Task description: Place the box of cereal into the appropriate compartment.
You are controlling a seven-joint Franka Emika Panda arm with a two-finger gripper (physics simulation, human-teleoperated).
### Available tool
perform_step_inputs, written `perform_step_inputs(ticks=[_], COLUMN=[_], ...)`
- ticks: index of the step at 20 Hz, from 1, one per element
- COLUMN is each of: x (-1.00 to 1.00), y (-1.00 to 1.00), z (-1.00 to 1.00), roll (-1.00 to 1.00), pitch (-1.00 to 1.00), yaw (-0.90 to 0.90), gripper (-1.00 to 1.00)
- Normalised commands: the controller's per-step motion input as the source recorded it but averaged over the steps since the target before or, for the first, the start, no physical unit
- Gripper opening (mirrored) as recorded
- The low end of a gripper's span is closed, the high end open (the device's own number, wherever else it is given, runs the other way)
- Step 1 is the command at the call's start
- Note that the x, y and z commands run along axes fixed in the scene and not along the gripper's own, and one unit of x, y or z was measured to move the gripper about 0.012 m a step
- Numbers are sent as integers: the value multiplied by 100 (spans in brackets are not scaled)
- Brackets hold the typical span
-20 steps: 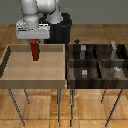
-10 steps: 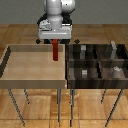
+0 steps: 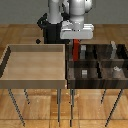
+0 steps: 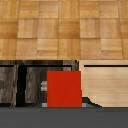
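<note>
gripper [image 3: 76,46] clamped on box [image 3: 76,49] | above bin [image 3: 95,75] edge (slab cell farther) | risk: early release drops it in wrong cell

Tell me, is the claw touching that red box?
Touching. In the wrist view the red box sits clamped in the claw; the exterior view shows it hanging beneath.

A bright red box of cereal [image 3: 76,50] hangs beneath a white and grey robot arm [image 3: 76,15]. The tray [image 3: 10,70] is pale light wood; the four-cell bin [image 3: 70,75] is dark brown with grey pieces inside. The floor [image 4: 64,25] shows a checkered pattern of tan and orange wood squares.
</note>
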Motion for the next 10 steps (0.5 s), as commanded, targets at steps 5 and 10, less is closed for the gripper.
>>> perform_step_inputs(ticks=[5, 10], x=[0, 0], y=[100, 100], z=[0, 0], roll=[0, 0], pitch=[0, 0], yaw=[0, 0], gripper=[-100, -100])
